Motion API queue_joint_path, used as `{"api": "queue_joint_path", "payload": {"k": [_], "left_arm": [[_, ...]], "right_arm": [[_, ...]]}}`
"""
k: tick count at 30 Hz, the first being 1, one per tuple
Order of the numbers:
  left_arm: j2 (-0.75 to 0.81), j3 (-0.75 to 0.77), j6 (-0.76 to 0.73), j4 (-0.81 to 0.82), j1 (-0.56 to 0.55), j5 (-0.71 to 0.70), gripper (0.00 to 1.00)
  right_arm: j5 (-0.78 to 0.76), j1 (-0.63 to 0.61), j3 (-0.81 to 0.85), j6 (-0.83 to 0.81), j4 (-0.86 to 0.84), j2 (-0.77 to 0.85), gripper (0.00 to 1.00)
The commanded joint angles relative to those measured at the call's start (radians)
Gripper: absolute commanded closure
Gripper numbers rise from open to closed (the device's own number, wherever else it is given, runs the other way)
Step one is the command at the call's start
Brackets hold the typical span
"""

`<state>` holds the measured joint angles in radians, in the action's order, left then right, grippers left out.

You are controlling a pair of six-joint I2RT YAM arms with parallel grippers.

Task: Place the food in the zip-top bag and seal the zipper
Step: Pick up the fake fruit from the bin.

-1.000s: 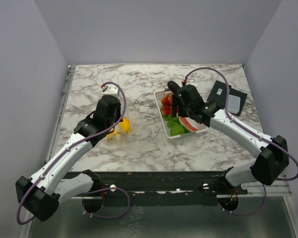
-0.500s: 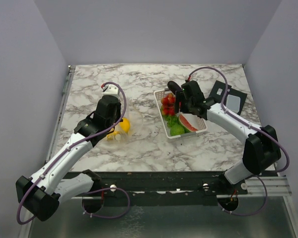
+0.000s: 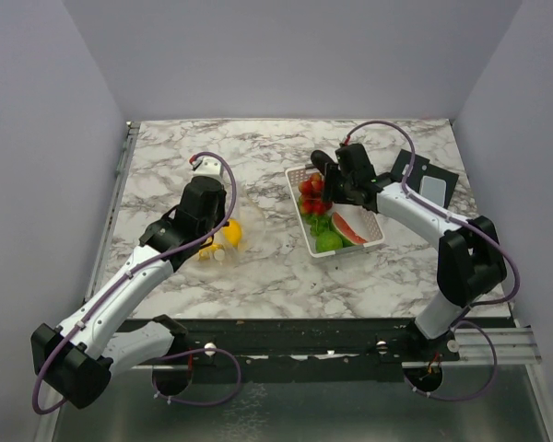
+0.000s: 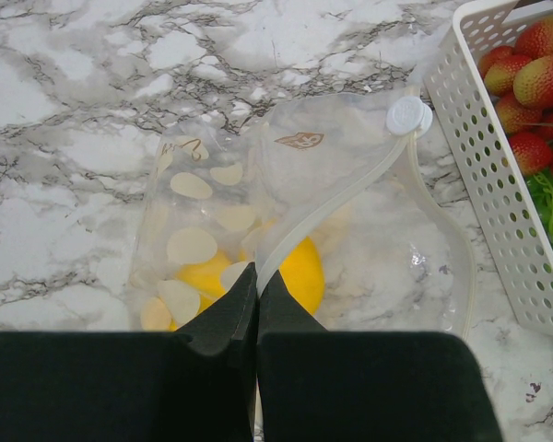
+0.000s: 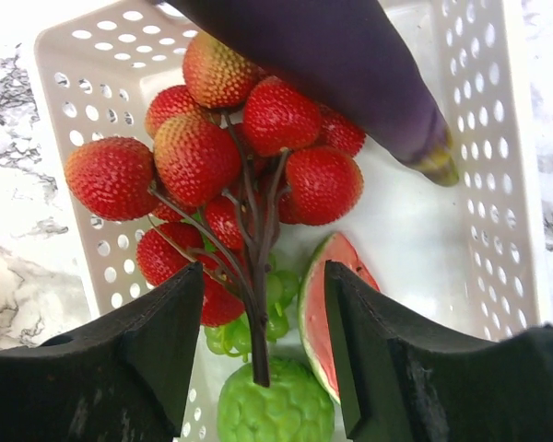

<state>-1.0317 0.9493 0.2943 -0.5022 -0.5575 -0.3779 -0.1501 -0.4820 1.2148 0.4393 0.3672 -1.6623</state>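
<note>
The clear zip-top bag [image 4: 350, 230] lies on the marble with yellow food [image 4: 300, 272] and pale slices inside. My left gripper [image 4: 257, 276] is shut on its white zipper strip [image 4: 341, 198], near the mouth's left end. From the top view the bag [image 3: 238, 241] sits just past that gripper [image 3: 219, 238]. My right gripper [image 5: 264, 276] is open, its jaws straddling the brown stem of the red lychee cluster [image 5: 258, 138] without touching it. A watermelon slice [image 5: 318, 304], a green bumpy fruit [image 5: 276, 410] and a purple eggplant [image 5: 350, 64] lie around it.
All the loose food sits in a white perforated basket [image 3: 373, 241] right of centre, close to the bag's right side [image 4: 479, 138]. A flat black object [image 3: 422, 180] lies at the back right. Grey walls enclose the table.
The right gripper has moved toward the basket's far end over the red cluster, and its jaws have narrowed. The left arm and the bag have stayed still.
</note>
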Motion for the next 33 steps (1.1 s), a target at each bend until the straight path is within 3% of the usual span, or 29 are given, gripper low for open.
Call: {"api": "queue_joint_path", "payload": {"k": [1, 10, 16, 33], "left_arm": [[-0.005, -0.014, -0.006, 0.013, 0.004, 0.008, 1.0], [-0.005, -0.015, -0.006, 0.013, 0.005, 0.002, 1.0], [-0.002, -0.015, -0.006, 0.013, 0.005, 0.001, 1.0], [0.007, -0.017, -0.007, 0.011, 0.004, -0.005, 1.0]], "right_arm": [[0.046, 0.007, 0.043, -0.008, -0.039, -0.038, 0.42], [0.068, 0.007, 0.054, -0.004, -0.042, -0.057, 0.66], [0.06, 0.006, 0.046, -0.004, -0.036, -0.036, 0.99], [0.069, 0.006, 0.035, -0.025, 0.026, 0.206, 1.0]]}}
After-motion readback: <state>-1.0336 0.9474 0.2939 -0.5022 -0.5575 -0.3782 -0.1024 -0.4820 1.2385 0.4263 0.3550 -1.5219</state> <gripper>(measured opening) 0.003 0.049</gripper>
